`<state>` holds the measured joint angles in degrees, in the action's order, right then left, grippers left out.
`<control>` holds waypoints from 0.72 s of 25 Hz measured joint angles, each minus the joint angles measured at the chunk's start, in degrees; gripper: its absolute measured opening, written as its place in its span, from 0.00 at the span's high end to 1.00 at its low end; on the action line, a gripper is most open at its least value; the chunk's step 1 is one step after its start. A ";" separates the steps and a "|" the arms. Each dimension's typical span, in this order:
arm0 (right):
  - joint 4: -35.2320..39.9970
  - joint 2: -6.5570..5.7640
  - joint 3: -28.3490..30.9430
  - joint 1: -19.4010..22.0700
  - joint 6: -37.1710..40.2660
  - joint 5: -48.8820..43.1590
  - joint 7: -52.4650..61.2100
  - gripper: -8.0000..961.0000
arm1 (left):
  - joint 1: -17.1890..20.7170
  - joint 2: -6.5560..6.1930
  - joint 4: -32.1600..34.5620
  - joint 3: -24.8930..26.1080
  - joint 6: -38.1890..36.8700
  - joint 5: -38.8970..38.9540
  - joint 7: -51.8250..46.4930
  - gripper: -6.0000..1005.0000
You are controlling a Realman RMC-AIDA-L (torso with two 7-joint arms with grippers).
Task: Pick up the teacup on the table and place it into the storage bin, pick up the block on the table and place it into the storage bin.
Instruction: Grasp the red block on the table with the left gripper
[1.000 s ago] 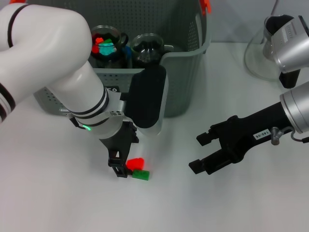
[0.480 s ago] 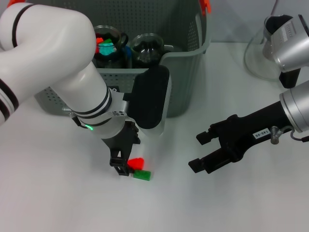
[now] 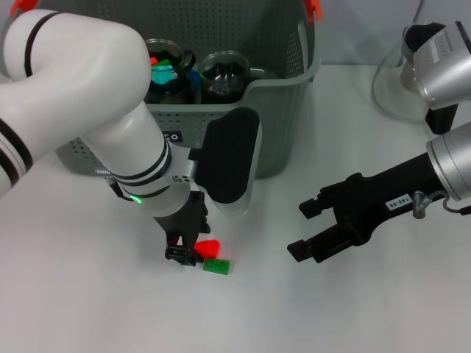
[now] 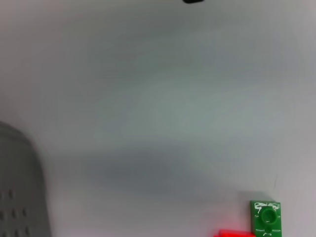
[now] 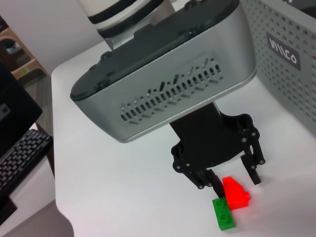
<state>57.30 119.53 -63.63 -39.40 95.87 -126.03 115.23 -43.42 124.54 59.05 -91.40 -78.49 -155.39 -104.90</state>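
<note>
The left hand [image 3: 193, 246] is lowered onto the white counter [image 3: 88, 294] in front of the storage bin [image 3: 283, 110], and its fingers are spread apart around the red block [image 3: 208, 248]. In the right wrist view one finger [image 5: 253, 163] is seen on the far side of the red block [image 5: 236, 192] and the other close against its near side; whether the pads actually touch it cannot be settled from these views. A green block [image 3: 215, 266] lies flat on the counter, touching the red one. Compared with half a second ago, the left hand is seen shifted slightly lower and closer over the red block, while both blocks are unmoved. A dark teacup [image 3: 222, 76] is seen inside the storage bin, beside a glass vessel holding coloured pieces [image 3: 163, 70]. The right hand [image 3: 307, 232] is held above the counter, well apart from the blocks, with its fingers apart and nothing between them; its position is unchanged from the earlier frames.
</note>
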 joint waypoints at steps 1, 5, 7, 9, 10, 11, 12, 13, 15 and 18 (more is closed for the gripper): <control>0.00 0.00 0.00 0.00 0.01 0.00 0.00 0.02 | -0.03 0.00 0.00 -0.08 -0.05 0.00 -0.02 0.49; 0.00 0.00 0.00 0.01 0.04 0.00 0.00 0.02 | -0.09 0.00 0.01 -0.44 -0.14 0.00 -0.04 0.54; 0.00 0.00 0.00 0.02 0.05 0.00 0.00 0.02 | -0.09 0.01 0.02 -0.47 -0.18 -0.01 -0.19 0.54; 0.00 0.00 0.00 0.03 0.05 0.00 0.00 0.02 | -0.09 0.05 0.02 -0.56 -0.29 -0.01 -0.48 0.54; 0.00 0.00 0.00 0.03 0.05 0.00 0.00 0.02 | -0.10 0.06 0.02 -0.60 -0.35 -0.01 -0.58 0.55; 0.00 0.00 0.00 0.04 0.05 0.00 -0.01 0.02 | -0.12 0.07 0.04 -0.69 -0.46 -0.01 -0.72 0.55; 0.00 0.00 0.00 0.07 0.05 0.00 -0.03 0.02 | -0.12 0.09 0.09 -0.76 -0.60 -0.01 -0.82 0.55; 0.00 0.00 0.00 0.11 0.05 0.00 -0.04 0.02 | -0.12 0.11 0.14 -0.85 -0.72 0.05 -0.94 0.55; 0.00 0.00 0.00 0.20 0.04 0.00 -0.06 0.02 | -0.13 0.15 0.29 -1.07 -0.85 0.40 -1.18 0.56; 0.00 0.00 0.00 0.30 0.02 0.00 -0.07 0.02 | -0.15 0.18 0.33 -1.25 -1.04 0.95 -1.38 0.65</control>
<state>57.30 119.53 -63.63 -39.10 95.89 -126.04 115.15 -43.58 124.72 59.38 -92.65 -79.53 -154.43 -106.28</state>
